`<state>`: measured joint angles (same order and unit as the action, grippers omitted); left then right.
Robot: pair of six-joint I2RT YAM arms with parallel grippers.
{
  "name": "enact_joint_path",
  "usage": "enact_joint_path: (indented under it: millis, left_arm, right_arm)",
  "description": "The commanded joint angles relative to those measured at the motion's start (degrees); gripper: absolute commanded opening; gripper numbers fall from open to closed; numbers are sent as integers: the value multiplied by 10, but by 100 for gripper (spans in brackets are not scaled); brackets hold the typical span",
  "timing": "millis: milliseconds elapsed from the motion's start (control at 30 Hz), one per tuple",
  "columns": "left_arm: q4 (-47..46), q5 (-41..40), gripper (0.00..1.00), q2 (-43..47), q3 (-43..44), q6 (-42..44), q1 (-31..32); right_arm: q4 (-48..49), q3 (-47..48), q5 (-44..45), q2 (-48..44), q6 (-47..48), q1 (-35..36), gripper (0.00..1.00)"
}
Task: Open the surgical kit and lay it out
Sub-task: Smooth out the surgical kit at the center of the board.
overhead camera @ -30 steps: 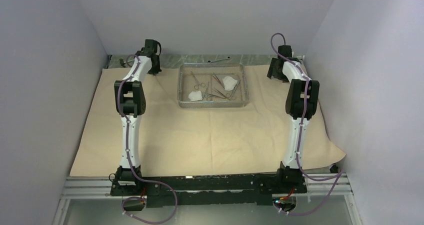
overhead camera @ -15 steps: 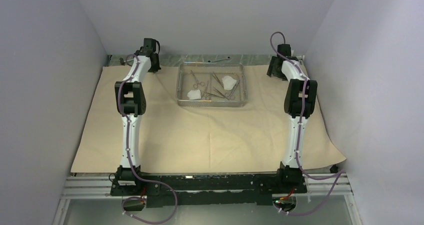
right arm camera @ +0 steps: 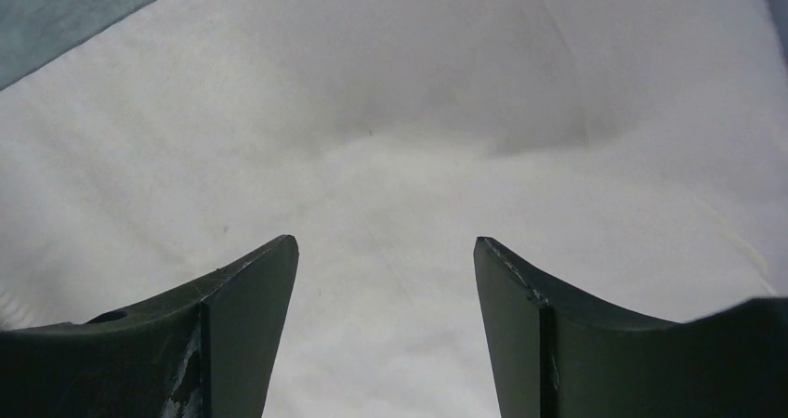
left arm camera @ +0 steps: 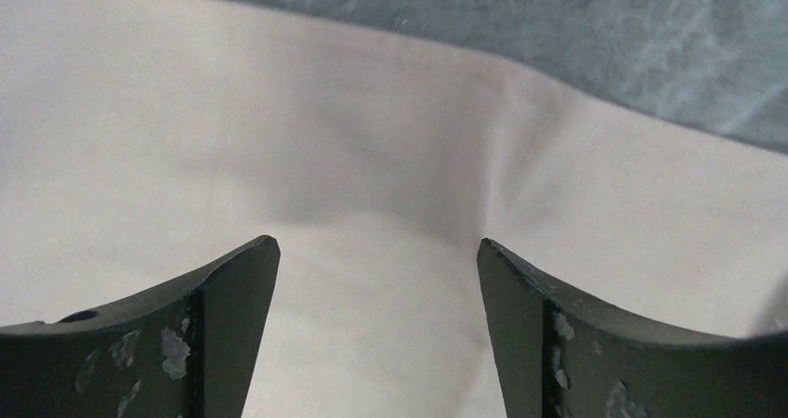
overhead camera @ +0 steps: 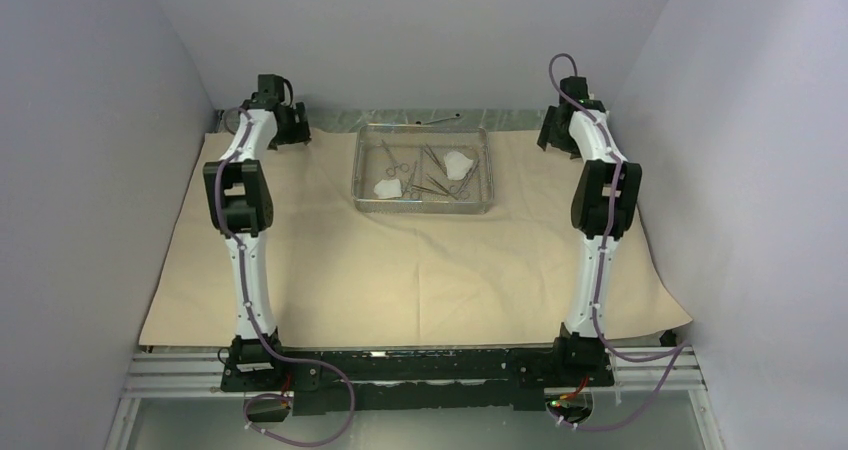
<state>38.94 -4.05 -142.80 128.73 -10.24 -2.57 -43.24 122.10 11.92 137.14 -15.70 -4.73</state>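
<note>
- Your left claw [left arm camera: 376,249] is farther left than a second ago, over the far left corner of the tan sheet [overhead camera: 420,270], its fingers now spread and holding nothing.
- Your right claw [right arm camera: 386,243] is spread and empty over the far right corner.
- The mesh tray [overhead camera: 425,210], with clamps [overhead camera: 393,157] and gauze [overhead camera: 461,164], sits far-centre on the sheet.

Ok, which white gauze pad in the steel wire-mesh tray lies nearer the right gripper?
The right-hand white gauze pad in the mesh tray; the left-hand pad sits in the near-left corner, farther from the right gripper.
</note>
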Motion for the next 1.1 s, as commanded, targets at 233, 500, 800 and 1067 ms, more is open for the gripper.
enact_joint_path:
  millis: [233,500,800,1067]
  left_arm:
    - [34,-53,84,279,-293,-96,-54]
    - [16,-94,80,374,-475,-145,-115]
    - [26,-137,76,359,-544,-180,-158]
    - [91,-230,72,301,-558,-229,-210]
  right_arm:
    - [-17,-244,45,-238,-62,-8,74]
    - [14,-439,22,-348,-87,-18,74]
    - [63,-572,-6,-379,-106,-36,72]
    - [21,-580,76,-350,-159,-42,72]
